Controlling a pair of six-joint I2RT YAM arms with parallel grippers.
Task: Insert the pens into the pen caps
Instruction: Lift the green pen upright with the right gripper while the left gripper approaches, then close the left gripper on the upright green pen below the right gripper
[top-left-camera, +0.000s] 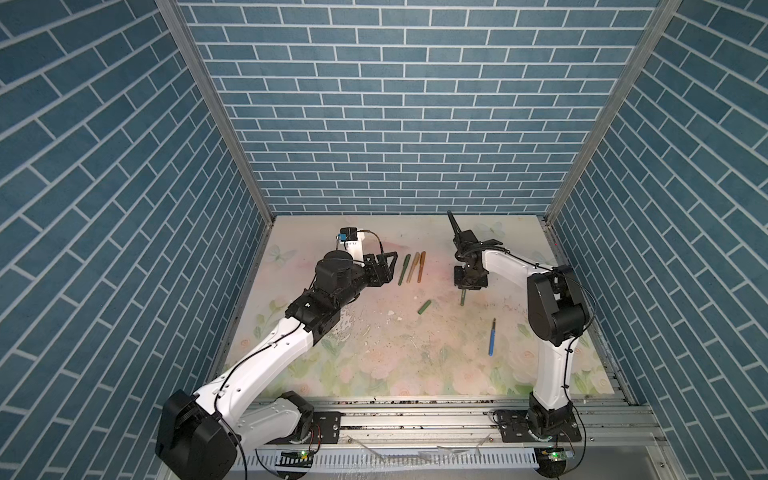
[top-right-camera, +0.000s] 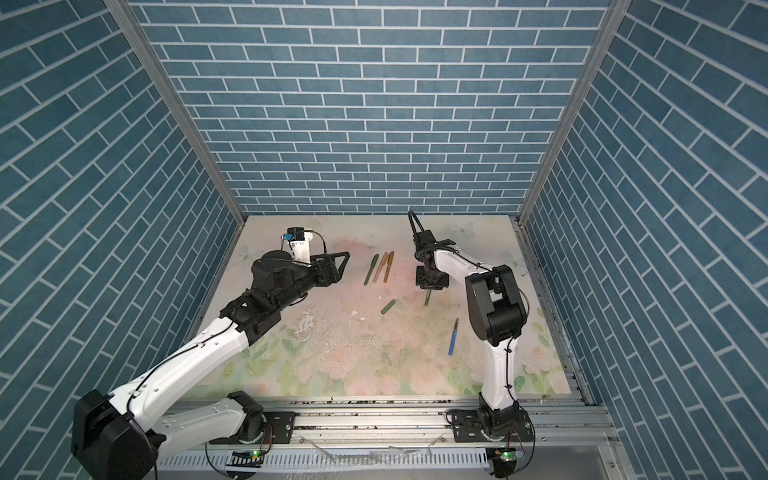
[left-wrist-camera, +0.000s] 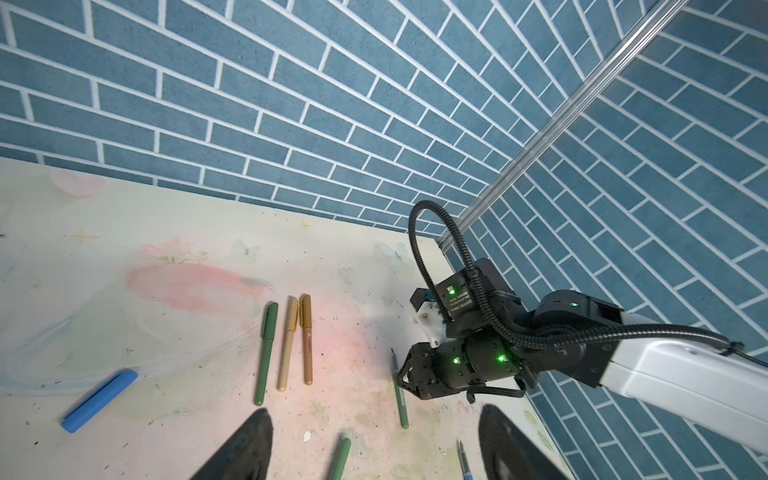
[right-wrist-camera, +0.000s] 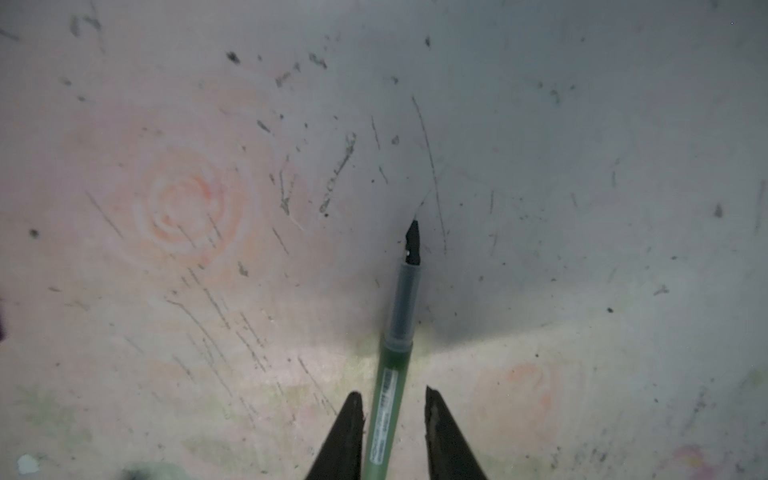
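Jaws on my left gripper (top-left-camera: 392, 268) stand wide apart and empty. Those on my right gripper (top-left-camera: 468, 288) are narrowly apart, straddling a green pen (top-left-camera: 462, 298).

In both top views the right gripper points straight down at the flowered table (top-left-camera: 374, 340) and hides most of that pen. I judge this is so it can pinch the barrel from above. Three capped pens (top-left-camera: 413, 269) lie side by side near the left gripper, apparently finished and set out of the way. A loose green cap (top-left-camera: 424, 307) lies mid-table between both arms. A bare blue pen (top-left-camera: 492, 337) lies nearer my right arm's base.

From the left wrist, my two fingers frame the green cap (left-wrist-camera: 340, 457), likely my next pick. A blue cap (left-wrist-camera: 99, 401) lies on the far side of the capped row from the blue pen.

From the right wrist, the green pen (right-wrist-camera: 388, 386) lies flat, its dark tip pointing away from me. One fingertip (right-wrist-camera: 351, 415) sits against the barrel. A sliver of table shows before the other, so I am not yet clamped.
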